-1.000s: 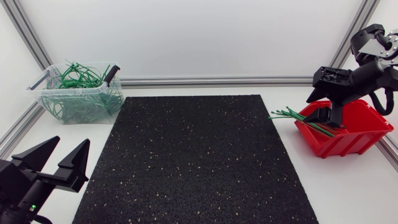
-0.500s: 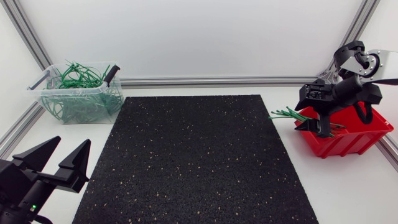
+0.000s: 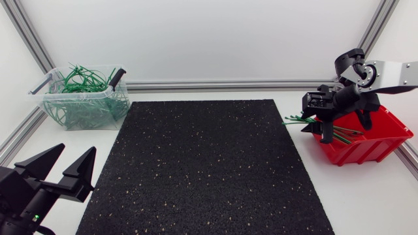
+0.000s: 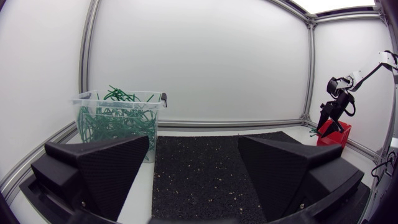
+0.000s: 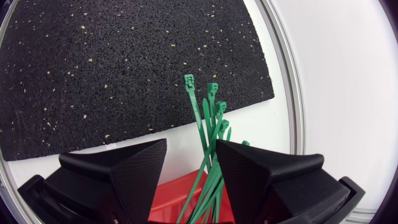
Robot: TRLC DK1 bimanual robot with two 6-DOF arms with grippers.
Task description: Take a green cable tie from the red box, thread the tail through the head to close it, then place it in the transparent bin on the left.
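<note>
Surface (image 3: 366,196), right edge: right end effector (image 5: 191,144) part-open astride green cable ties (image 5: 204,124) in red box (image 3: 372,149), long axis steeply down.

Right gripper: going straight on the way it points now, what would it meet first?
Probably the green cable ties: they run ahead of the right gripper, between its open jaws. Past them, the white table; depth is unclear.

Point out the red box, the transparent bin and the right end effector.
red box (image 3: 367,150): head view, on its front wall.
transparent bin (image 3: 83,112): head view, on its front wall.
right end effector (image 5: 191,148): right wrist view, midway between its fingertips.
</note>
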